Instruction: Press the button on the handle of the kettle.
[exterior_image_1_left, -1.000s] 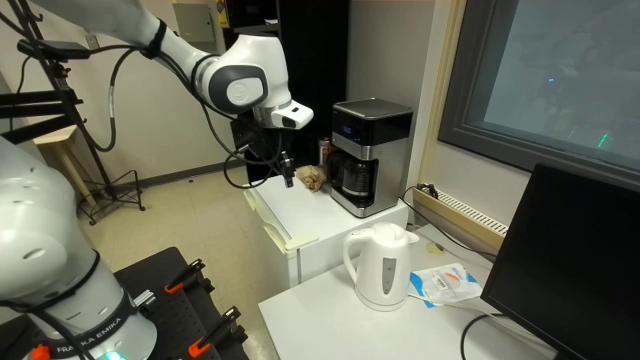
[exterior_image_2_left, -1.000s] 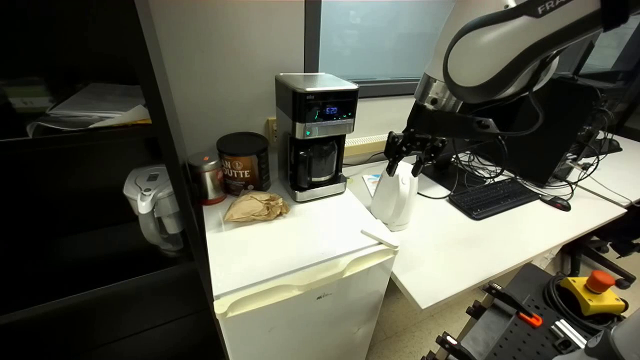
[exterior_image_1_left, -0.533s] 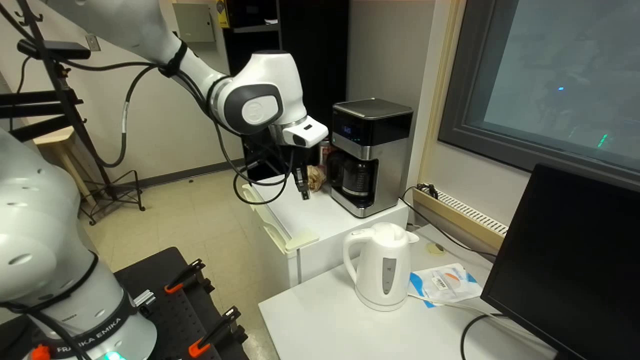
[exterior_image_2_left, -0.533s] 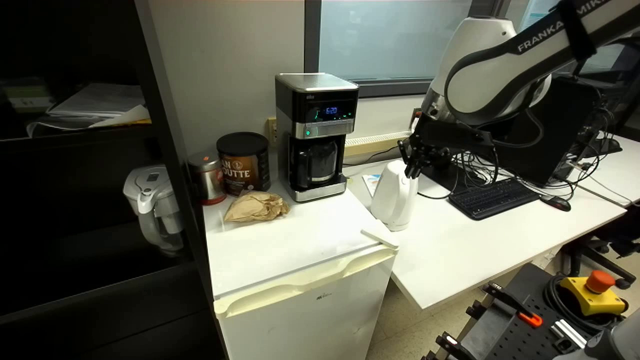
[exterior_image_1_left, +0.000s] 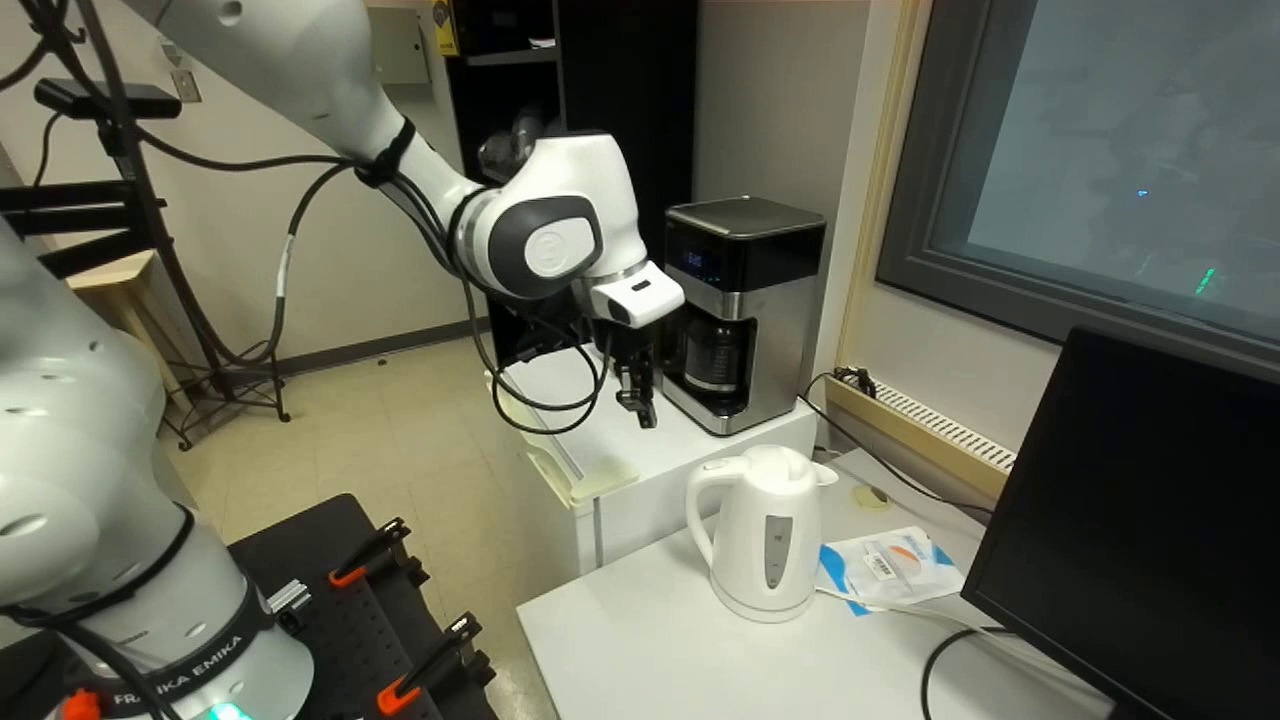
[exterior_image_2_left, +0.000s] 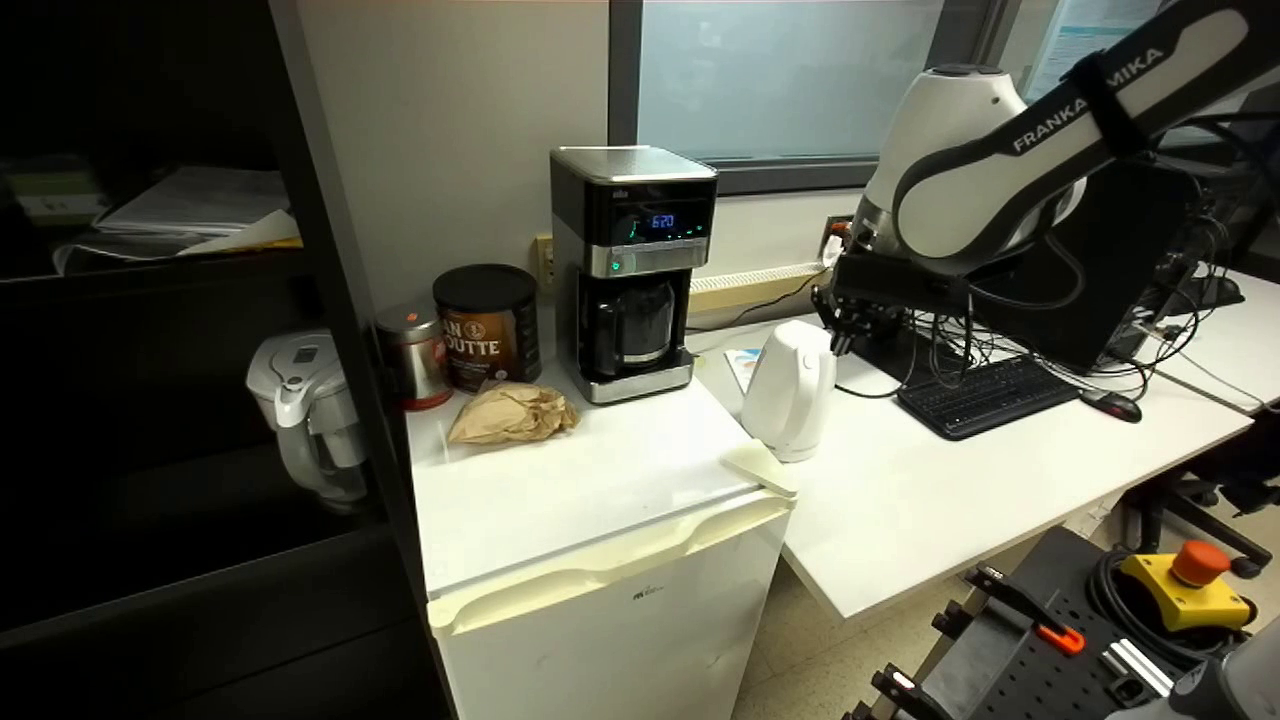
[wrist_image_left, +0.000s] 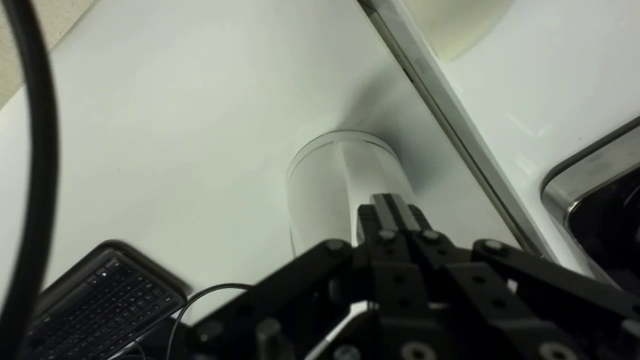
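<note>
The white kettle (exterior_image_1_left: 765, 545) stands upright on the white desk (exterior_image_1_left: 640, 640), its loop handle (exterior_image_1_left: 697, 505) facing the robot's side. A small mark that looks like the button (exterior_image_2_left: 808, 362) shows high on the handle in an exterior view. My gripper (exterior_image_1_left: 640, 415) hangs higher than the kettle, off to its handle side, with a gap between them there. In the wrist view the kettle (wrist_image_left: 320, 200) lies beyond the fingertips, and my gripper (wrist_image_left: 392, 200) covers its upper part. Both fingers are together with nothing between them.
A coffee machine (exterior_image_1_left: 745, 310) stands on the white fridge (exterior_image_2_left: 590, 500), near a paper bag (exterior_image_2_left: 515, 412) and a brown can (exterior_image_2_left: 487, 325). A monitor (exterior_image_1_left: 1140, 520), a packet (exterior_image_1_left: 890, 565) and a keyboard (exterior_image_2_left: 990, 395) share the desk with the kettle. Cables hang from the arm.
My gripper has gone from open to shut. The arm has come lower and closer to the kettle, moving down and right in the first exterior view. The kettle has stayed put.
</note>
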